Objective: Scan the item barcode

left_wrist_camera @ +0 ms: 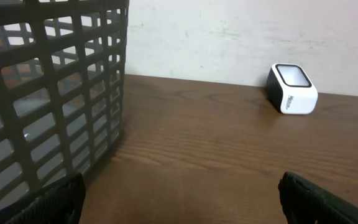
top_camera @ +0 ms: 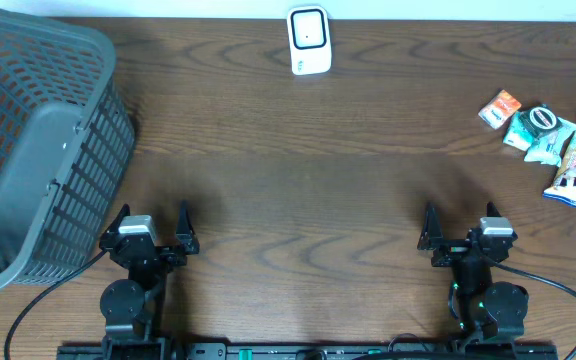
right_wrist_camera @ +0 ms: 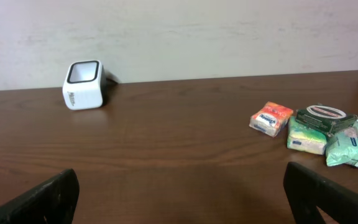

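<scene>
Bare tabletop [top_camera: 298, 190] spans the middle, with a basket [top_camera: 88, 170] blocking the left, packets [top_camera: 540, 135] crowding the far right and a scanner [top_camera: 309, 40] at far centre.

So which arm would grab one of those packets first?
Probably the right. The right pincer, open, is on the side where the packets lie; the left pincer is beside the basket, far from them.

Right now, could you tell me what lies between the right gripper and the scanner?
Only bare table between right gripper and scanner, clearest in the overhead view.
</scene>
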